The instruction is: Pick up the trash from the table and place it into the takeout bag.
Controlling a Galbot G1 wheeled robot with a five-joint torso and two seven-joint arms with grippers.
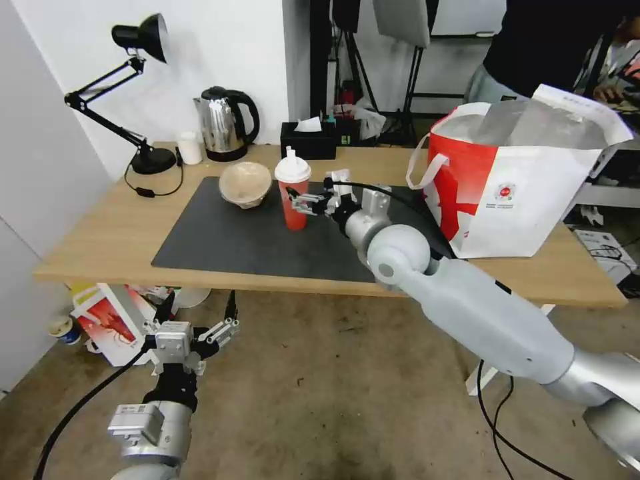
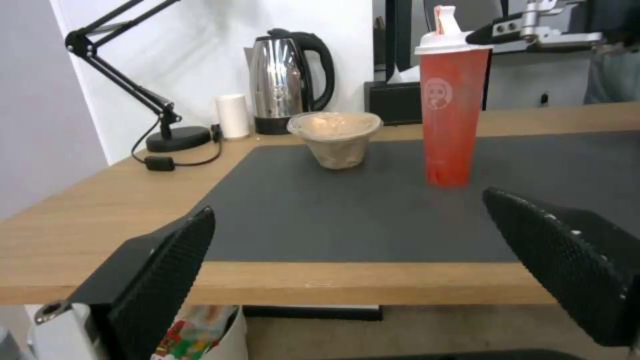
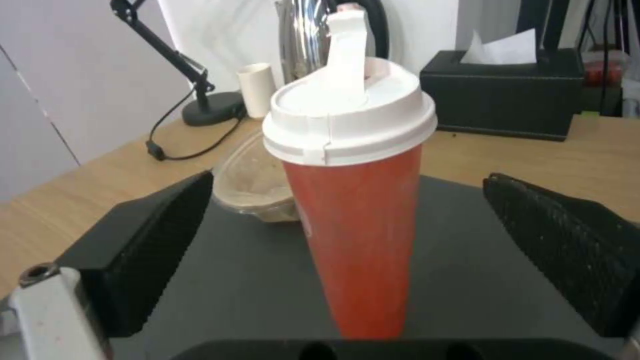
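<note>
Nearest, at about seven o'clock in the head view, the left hand (image 1: 215,319) is held in front of the front edge of the worktop (image 1: 100,240), its fingers spread apart and holding nothing. From its own wrist camera the two black pads (image 2: 167,260) frame the worktop edge, with the dark grey mat (image 2: 320,220) stretching beyond them.

Farther in, the right arm reaches from five o'clock across the mat toward the centre. The right hand (image 1: 298,200) sits at the red cup (image 1: 293,200), near its upper part, just under the white domed lid (image 1: 293,171). In the right wrist view the cup (image 3: 360,240) stands upright between the wide-open fingers (image 3: 153,235), and neither pad touches its wall; a gap shows on both sides. The hand is open, gripping nothing. The cup stands on the mat, roughly at the middle of the worktop.

Just left of the cup, toward ten o'clock of it, the beige paper bowl (image 1: 245,183) rests on the mat, near the cup but apart from it.

At two o'clock from the cup the takeout bag (image 1: 527,200) stands upright on the right end of the worktop, its mouth open and silvery lining showing, white loop handles (image 1: 420,163) drooping on the side facing the cup.

Along the far edge stand a black tissue box (image 1: 308,140), a steel kettle (image 1: 225,123), a small white cup (image 1: 190,147) and, at ten o'clock, a black desk lamp (image 1: 137,93).
</note>
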